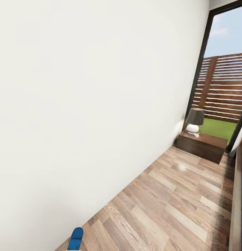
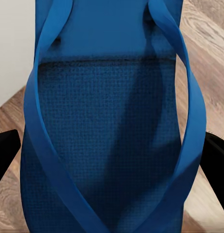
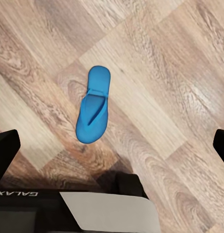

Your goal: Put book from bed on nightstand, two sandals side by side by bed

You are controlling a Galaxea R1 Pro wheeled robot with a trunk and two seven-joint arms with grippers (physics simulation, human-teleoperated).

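Note:
One bright-blue sandal [image 2: 107, 121] sits close up between the two black fingers of my left gripper [image 2: 112, 160], which is shut on its sides. Its rounded tip [image 1: 77, 238] pokes up at the bottom edge of the head view, near the white wall. The other sandal [image 3: 94, 104] lies flat on the wood-plank floor, straps up, below my right gripper [image 3: 112, 145], which hangs open above it with nothing between its fingers. A dark-brown nightstand [image 1: 203, 144] stands far ahead by the window. The bed frame [image 1: 239, 195] runs along the right edge. The book is out of view.
A grey-shaded lamp [image 1: 195, 120] stands on the nightstand. A white wall [image 1: 82, 104] runs along the left, leaving a strip of plank floor [image 1: 176, 202] between it and the bed. A black-framed window [image 1: 222, 80] shows the fence and grass.

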